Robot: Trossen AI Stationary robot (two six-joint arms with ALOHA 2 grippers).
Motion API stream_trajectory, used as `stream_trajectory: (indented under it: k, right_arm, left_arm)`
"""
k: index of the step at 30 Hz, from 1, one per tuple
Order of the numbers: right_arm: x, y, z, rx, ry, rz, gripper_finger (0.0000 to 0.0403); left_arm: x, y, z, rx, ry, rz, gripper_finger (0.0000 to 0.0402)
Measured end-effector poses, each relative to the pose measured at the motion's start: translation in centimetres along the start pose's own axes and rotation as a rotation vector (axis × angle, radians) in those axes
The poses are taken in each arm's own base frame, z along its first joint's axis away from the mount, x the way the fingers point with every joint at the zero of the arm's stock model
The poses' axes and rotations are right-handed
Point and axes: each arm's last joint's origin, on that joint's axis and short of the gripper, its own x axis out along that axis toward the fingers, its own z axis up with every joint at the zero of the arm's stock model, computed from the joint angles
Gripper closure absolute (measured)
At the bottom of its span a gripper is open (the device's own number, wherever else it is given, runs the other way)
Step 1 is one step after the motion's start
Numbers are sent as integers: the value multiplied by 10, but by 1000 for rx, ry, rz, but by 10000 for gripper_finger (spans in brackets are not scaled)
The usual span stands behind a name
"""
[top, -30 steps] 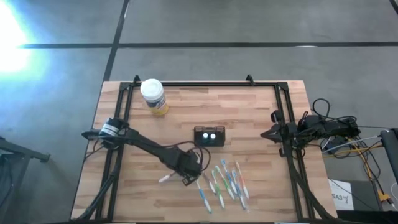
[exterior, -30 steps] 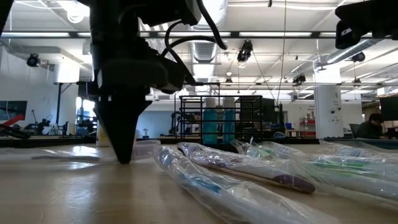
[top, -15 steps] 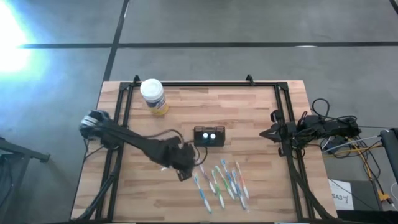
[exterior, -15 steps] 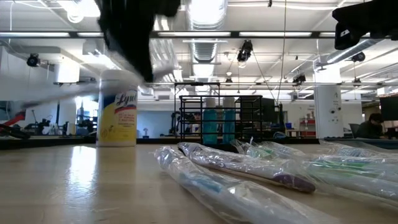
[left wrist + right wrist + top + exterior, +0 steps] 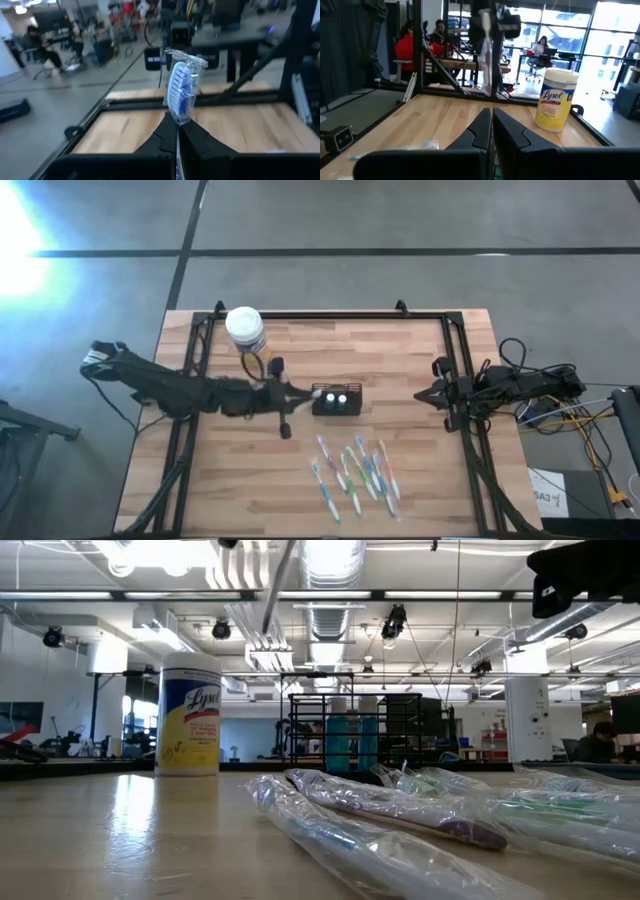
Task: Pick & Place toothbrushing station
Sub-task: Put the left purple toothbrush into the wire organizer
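The toothbrushing station (image 5: 337,400), a small black slotted box, stands upright mid-table; the low view shows it as a black holder (image 5: 355,730) with two blue-and-white pieces inside. My left gripper (image 5: 303,392) hovers level just left of it, shut on a plastic-wrapped toothbrush (image 5: 181,92) with a blue head. The right wrist view shows that toothbrush (image 5: 485,50) standing about upright in the air. My right gripper (image 5: 440,393) waits shut at the table's right edge, its shut fingers (image 5: 491,125) on nothing. My left gripper pinches the wrapped toothbrush between its two fingers just below the head (image 5: 178,125). The fingers lie level, coming from the table's left, across the brush. The brush stands roughly upright, head up, lifted clear of the table; its lower end drops out of sight behind the fingers.
Several wrapped toothbrushes (image 5: 355,470) lie loose near the table's front, right of centre. A yellow wipes canister (image 5: 247,335) stands at the far left. Black frame rails (image 5: 460,420) run along the table's left, right and far sides. People sit in the room beyond.
My left gripper has risen from the table beside the loose toothbrushes and gone toward the far edge, up to the station's left side. It has tipped from pointing down to level. The wrapped toothbrush, which lay on the table, now stands upright, lifted clear.
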Motion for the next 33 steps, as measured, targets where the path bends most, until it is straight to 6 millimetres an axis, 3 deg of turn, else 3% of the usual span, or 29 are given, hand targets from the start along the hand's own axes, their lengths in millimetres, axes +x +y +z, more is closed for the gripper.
stream_trajectory:
  k: [7,12,33]
  right_arm:
    - [1,0,0,-19,1,-17,390]
    - [1,0,0,-33,-3,-19,390]
    - [1,-1,1,-65,-6,-26,390]
  left_arm:
    - [2,43,-43,-70,-225,-81,401]
    - [5,63,-68,-113,-232,-56,401]
    - [51,76,-115,-85,-132,-45,401]
